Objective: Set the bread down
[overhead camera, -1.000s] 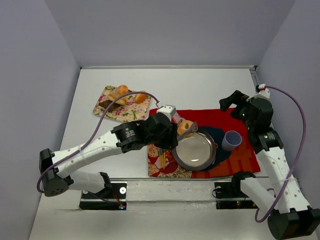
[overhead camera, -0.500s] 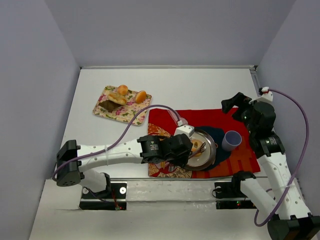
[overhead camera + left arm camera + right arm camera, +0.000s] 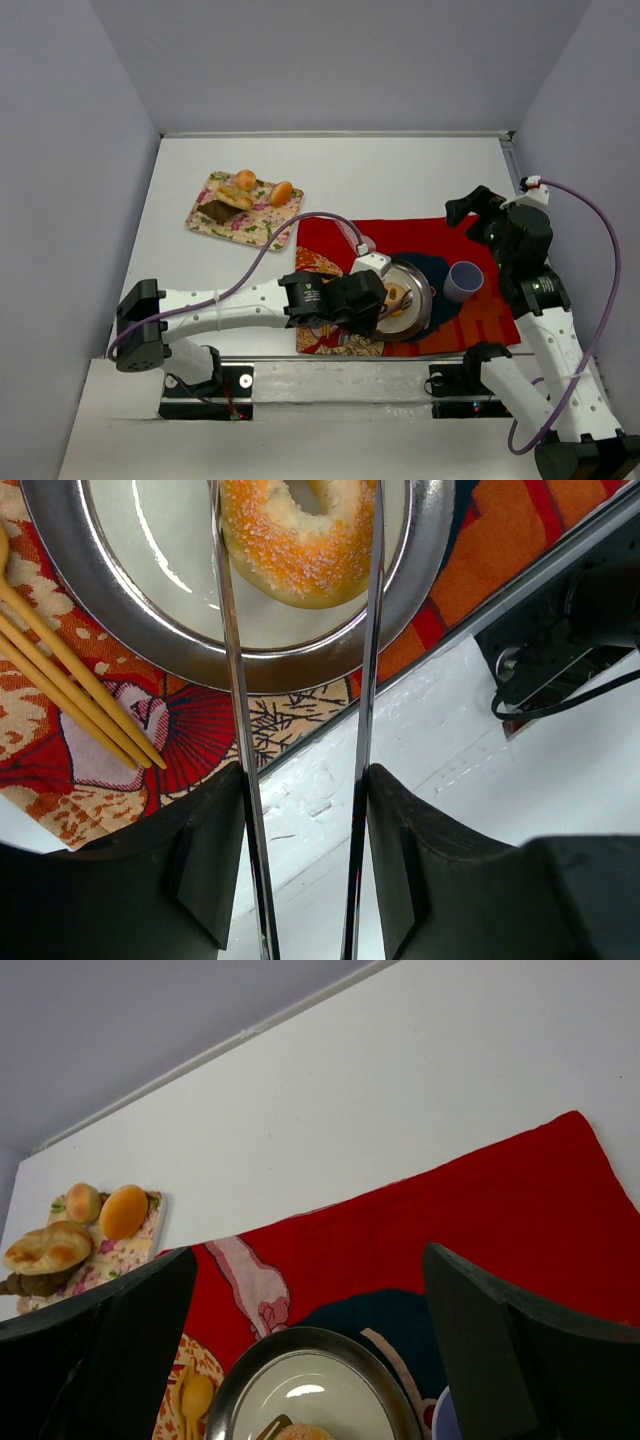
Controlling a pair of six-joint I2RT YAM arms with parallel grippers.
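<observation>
On the desk [image 3: 400,170], a red cloth [image 3: 420,235] lies under the plate [image 3: 120,610]. Beyond the plate's right side, the right claw [image 3: 308,1260] has its fingers wide apart. Over the plate, the left claw [image 3: 393,298] is clamped on the bread [image 3: 300,540], which rests inside the rim.

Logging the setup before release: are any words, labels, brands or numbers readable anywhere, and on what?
No text can be read in any view.
Small pale mark on the left arm's black motor housing: too small to read.
Red patterned cloth: pictures only, no lettering visible.
</observation>
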